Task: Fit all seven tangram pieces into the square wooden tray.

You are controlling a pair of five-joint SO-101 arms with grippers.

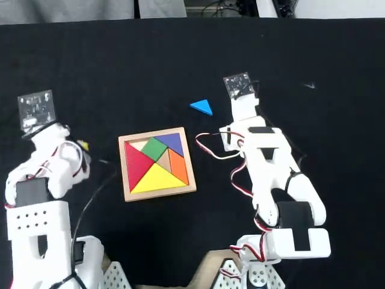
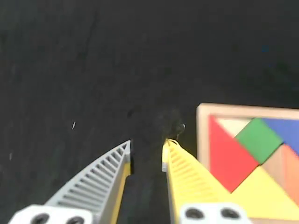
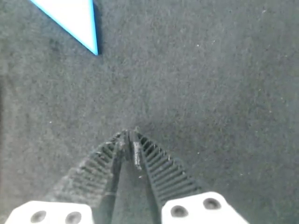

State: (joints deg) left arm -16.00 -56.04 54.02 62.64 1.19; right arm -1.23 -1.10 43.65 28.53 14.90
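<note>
You have one black counter (image 1: 313, 54) and two arms, the left arm (image 1: 42, 180) and the right arm (image 1: 271, 168). From above, the one square wooden tray (image 1: 150, 133) lies between them. It holds five coloured pieces: red (image 1: 135, 164), yellow (image 1: 157, 179), green (image 1: 155, 149), dark blue (image 1: 171, 143) and orange (image 1: 178, 165). You cannot tell whether its pale patches are pieces. One blue triangle (image 1: 201, 107) lies outside the tray, near the right arm. Up close, the left fingers (image 2: 168, 150) are narrowly apart and empty beside the tray. The right fingers (image 3: 128, 140) are pressed together, with the triangle ahead.

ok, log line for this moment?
blue triangle loose, outside tray | left gripper open, empty | right gripper shut, empty
</note>
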